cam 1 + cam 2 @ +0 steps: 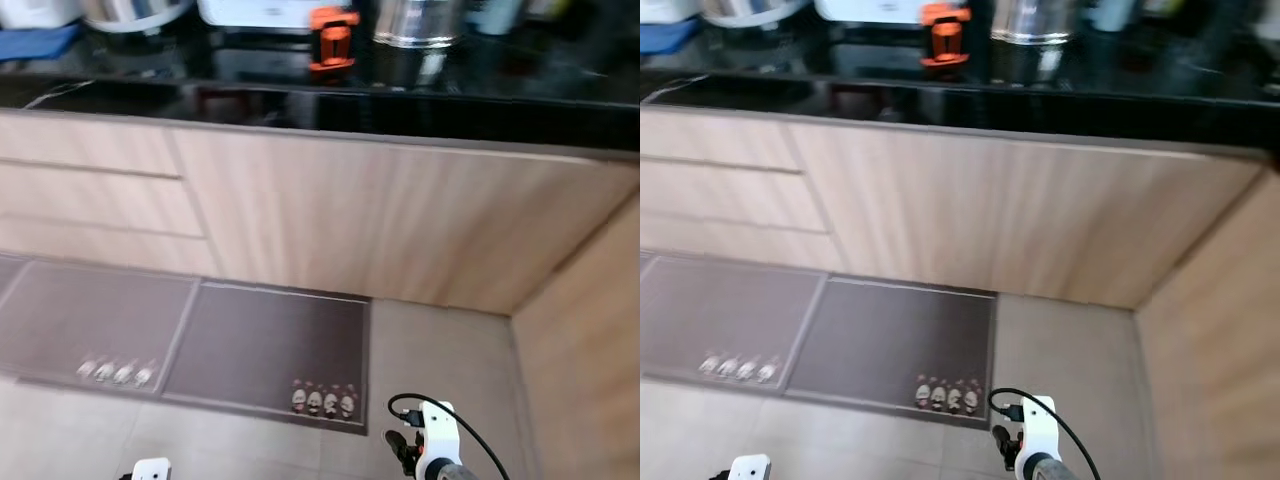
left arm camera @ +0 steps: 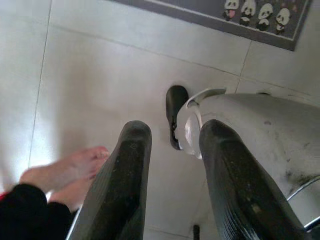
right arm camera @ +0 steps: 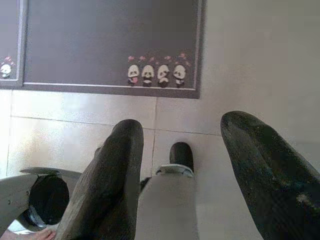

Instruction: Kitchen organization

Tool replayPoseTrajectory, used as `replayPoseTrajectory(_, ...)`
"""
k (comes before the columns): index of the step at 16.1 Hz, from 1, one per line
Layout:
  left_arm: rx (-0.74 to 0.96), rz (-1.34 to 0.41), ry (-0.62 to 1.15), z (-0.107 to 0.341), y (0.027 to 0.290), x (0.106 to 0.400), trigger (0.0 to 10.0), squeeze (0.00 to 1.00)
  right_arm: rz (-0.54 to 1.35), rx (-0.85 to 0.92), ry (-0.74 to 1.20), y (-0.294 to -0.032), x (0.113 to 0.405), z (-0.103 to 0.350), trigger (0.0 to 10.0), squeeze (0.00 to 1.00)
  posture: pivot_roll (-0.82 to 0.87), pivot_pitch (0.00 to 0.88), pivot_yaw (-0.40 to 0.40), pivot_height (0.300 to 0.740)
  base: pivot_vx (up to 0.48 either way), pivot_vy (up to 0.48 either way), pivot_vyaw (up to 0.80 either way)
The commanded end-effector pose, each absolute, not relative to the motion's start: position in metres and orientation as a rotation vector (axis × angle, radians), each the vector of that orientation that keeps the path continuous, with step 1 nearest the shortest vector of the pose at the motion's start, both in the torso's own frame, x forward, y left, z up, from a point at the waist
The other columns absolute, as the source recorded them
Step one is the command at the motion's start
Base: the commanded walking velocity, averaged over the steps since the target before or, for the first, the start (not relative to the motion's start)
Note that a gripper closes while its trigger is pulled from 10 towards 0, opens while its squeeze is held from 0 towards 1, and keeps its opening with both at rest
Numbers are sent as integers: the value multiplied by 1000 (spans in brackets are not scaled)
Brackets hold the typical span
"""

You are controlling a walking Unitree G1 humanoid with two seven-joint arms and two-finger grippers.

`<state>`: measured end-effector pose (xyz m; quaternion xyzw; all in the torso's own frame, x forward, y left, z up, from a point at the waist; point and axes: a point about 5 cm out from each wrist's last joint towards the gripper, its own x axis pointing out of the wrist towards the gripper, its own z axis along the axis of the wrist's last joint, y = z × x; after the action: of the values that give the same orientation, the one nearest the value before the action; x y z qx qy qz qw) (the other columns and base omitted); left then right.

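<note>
A black countertop (image 1: 330,100) runs across the top of the eye views over pale wooden cabinets (image 1: 350,220). On it stand an orange object (image 1: 332,40), a steel pot (image 1: 415,25) and white appliances (image 1: 265,10). Both arms hang low by the floor; the right wrist (image 1: 435,440) and left wrist (image 1: 150,470) show at the bottom edge. In the left wrist view my left gripper (image 2: 172,150) is open with nothing between its fingers. My right gripper (image 3: 187,145) is open too, pointing down at the tiles.
Two grey floor mats (image 1: 270,345) with small panda prints (image 3: 155,75) lie before the cabinets. A wooden side panel (image 1: 590,350) closes the right. A person's bare feet (image 2: 70,172) stand on the tiles beside my leg (image 2: 265,135).
</note>
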<state>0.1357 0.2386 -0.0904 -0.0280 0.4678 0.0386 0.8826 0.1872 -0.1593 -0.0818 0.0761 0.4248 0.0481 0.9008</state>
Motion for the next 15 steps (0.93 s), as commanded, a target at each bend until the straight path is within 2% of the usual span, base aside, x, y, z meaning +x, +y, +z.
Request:
replayPoseTrajectory(1, -26, 82, 1007, -93, 243, 126, 10000, 0, 92, 166, 903, -156, 181, -85, 10000, 0, 21, 41, 42, 740, 0, 0, -744)
replayPoseTrajectory(7, 32, 192, 834, -80, 255, 141, 10000, 0, 93, 179, 897, -148, 186, -84, 10000, 0, 39, 3, 64, 740, 0, 0, -739)
replayPoseTrajectory(15, -53, 158, 883, -84, 251, 138, 10000, 0, 54, 168, 909, -149, 186, -84, 10000, 0, 13, 2, 57, 740, 0, 0, -738)
